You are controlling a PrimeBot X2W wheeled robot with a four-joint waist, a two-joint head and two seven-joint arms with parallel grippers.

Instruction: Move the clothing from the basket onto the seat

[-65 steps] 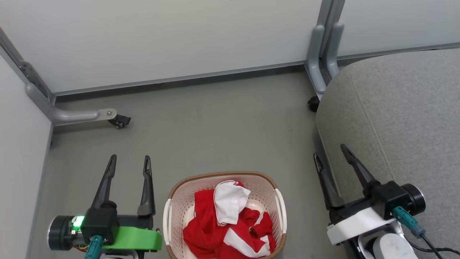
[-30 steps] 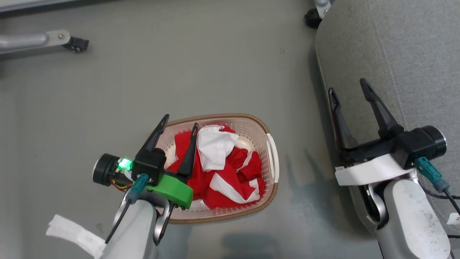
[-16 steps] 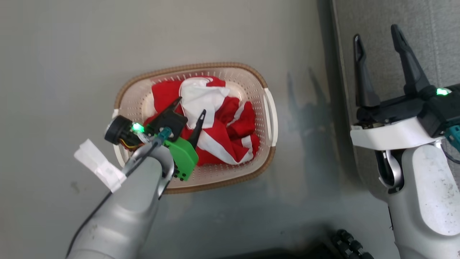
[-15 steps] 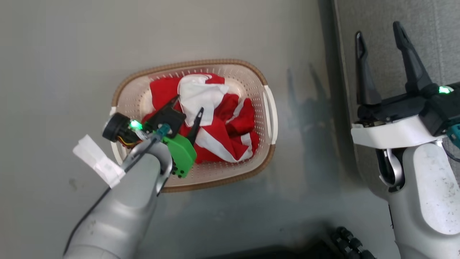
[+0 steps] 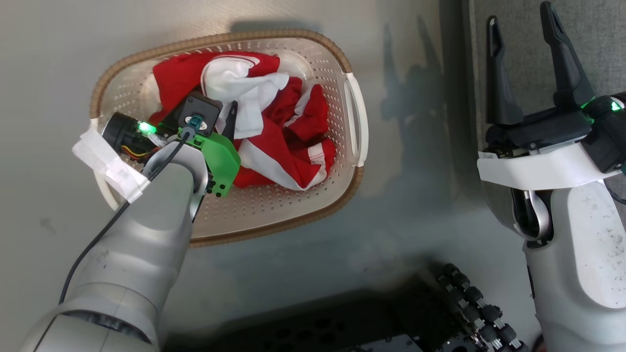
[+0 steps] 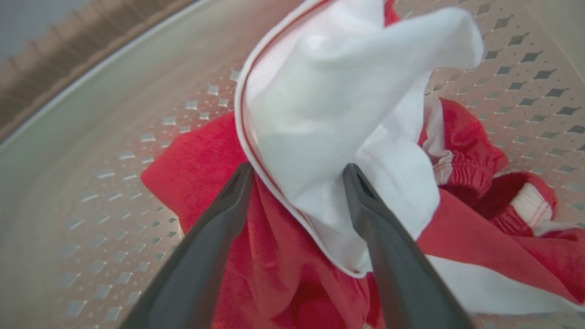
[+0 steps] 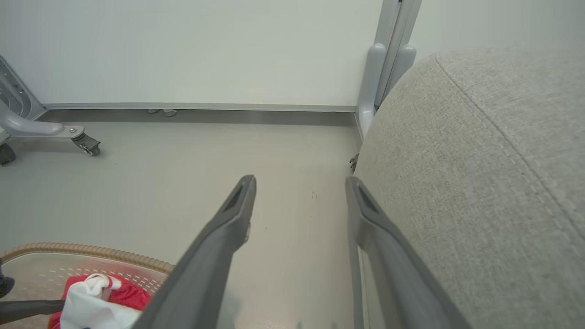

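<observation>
Seat (image 7: pixel 480 173): 1, grey cushion, right of basket, well apart from clothing.
Basket (image 5: pixel 264 210): 1, cream, perforated, brown rim, on floor left of seat.
Clothing (image 5: pixel 288 112): red-and-white heap inside basket; garment count cannot tell.
Left gripper (image 6: pixel 297 171): down inside basket, jaws spread wide, 2 fingers straddling white fold of clothing, tips at fabric, nothing clamped.
Right gripper (image 7: pixel 300 180): jaws spread wide, holding nothing, at seat's edge, well apart from basket and clothing.
</observation>
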